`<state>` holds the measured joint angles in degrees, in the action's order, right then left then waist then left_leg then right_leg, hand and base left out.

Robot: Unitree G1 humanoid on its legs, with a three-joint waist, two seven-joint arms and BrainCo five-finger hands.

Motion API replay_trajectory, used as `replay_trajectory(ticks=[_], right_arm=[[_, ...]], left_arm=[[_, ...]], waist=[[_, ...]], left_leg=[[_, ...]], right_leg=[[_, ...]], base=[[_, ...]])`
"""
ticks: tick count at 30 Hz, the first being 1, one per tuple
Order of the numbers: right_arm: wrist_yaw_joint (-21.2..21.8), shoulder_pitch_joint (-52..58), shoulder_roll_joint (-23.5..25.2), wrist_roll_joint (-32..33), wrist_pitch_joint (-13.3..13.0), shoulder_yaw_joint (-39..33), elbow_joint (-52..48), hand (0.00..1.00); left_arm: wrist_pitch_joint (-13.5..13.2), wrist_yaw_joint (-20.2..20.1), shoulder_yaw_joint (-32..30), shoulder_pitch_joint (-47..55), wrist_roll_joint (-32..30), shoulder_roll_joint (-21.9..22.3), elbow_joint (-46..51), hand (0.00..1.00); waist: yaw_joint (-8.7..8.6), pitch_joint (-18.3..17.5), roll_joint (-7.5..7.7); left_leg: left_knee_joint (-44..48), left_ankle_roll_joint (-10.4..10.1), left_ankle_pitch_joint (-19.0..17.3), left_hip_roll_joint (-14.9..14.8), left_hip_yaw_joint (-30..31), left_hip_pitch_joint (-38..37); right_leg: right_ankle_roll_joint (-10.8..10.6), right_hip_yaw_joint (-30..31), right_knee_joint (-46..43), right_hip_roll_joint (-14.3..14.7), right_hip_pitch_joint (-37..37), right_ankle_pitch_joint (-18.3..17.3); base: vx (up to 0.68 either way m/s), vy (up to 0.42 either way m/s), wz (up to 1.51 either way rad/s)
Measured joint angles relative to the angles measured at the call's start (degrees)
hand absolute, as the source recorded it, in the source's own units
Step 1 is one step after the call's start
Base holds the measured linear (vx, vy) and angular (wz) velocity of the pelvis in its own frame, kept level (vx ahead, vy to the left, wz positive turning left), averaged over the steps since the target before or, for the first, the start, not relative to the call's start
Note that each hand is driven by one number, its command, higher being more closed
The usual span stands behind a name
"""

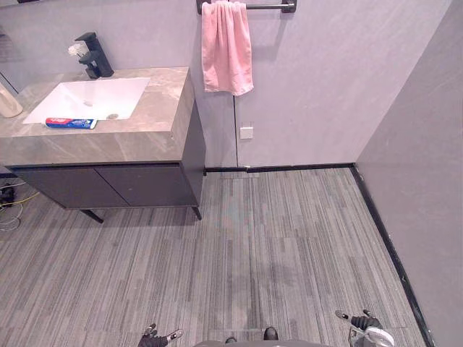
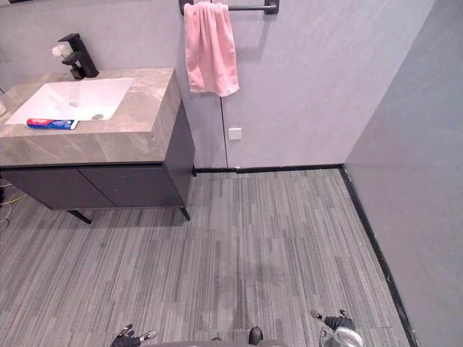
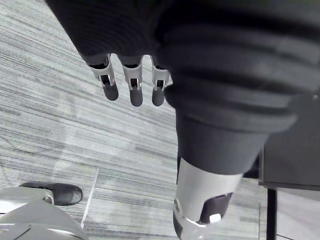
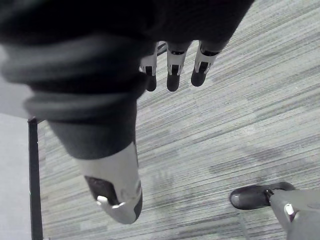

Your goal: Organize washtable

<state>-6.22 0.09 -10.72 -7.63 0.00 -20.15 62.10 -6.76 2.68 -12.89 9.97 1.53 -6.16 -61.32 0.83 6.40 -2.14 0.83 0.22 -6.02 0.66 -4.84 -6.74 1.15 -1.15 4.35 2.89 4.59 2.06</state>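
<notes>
At ten o'clock a toothpaste tube [image 1: 70, 123] lies on the washtable [image 1: 145, 141], just in front of the white basin [image 1: 90, 97]. A pink towel [image 1: 226, 47] hangs at twelve. Wrist views show the left hand [image 3: 135, 85] and right hand [image 4: 175, 67] loose-fingered and empty.

Top [image 1: 137, 137]: grey veined stone look, smooth, low sheen.
Basin [image 1: 108, 90]: white, glossy, ceramic look.
Tap [image 1: 95, 56]: black metal, matt.
Tube [image 1: 71, 123]: plastic, glossy.
Cabinet [image 1: 137, 186]: dark fronts, smooth, matt.
Towel [image 1: 226, 50]: pink cloth, soft nap, falls in folds.
Rail [image 1: 269, 6]: dark metal, matt.
Wall [image 1: 325, 87]: grey, smooth, matt.
Floor [image 1: 275, 246]: grey streaked planks, fine grain, matt.
Left hand [image 3: 135, 82], right hand [image 4: 172, 67]: silver fingers with a satin sheen, dark matt tips. Covers are dark, ribbed and matt.
</notes>
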Motion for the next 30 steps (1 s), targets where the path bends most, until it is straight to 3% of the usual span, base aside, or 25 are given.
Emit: replay_trajectory(ticks=[14, 30], right_arm=[[-0.1, -0.3, -1.1, -3.4, -1.2, 5.4, -0.4, 0.0], [-0.3, -0.3, -2.3, -5.4, -1.0, 5.5, -0.4, 0.0]], left_arm=[[-0.1, 0.1, 2.7, -1.4, -0.1, -1.0, 0.0, 0.0], [-0.1, 0.2, 3.8, -1.6, -2.2, -2.2, 0.0, 0.0]], waist=[[-0.12, 0.1, 0.24], [-0.13, 0.1, 0.35]], left_leg=[[0.6, 0.0, 0.0, -0.2, 0.1, 0.1], [2.8, -0.1, -2.1, -0.8, -1.0, 2.3]], right_leg=[[0.2, -0.1, 0.5, 0.3, 0.3, 0.1], [0.5, 2.1, 0.9, 1.0, -1.2, 0.3]], base=[[0.0, -0.001, -0.01], [-0.02, 0.004, -0.06]])
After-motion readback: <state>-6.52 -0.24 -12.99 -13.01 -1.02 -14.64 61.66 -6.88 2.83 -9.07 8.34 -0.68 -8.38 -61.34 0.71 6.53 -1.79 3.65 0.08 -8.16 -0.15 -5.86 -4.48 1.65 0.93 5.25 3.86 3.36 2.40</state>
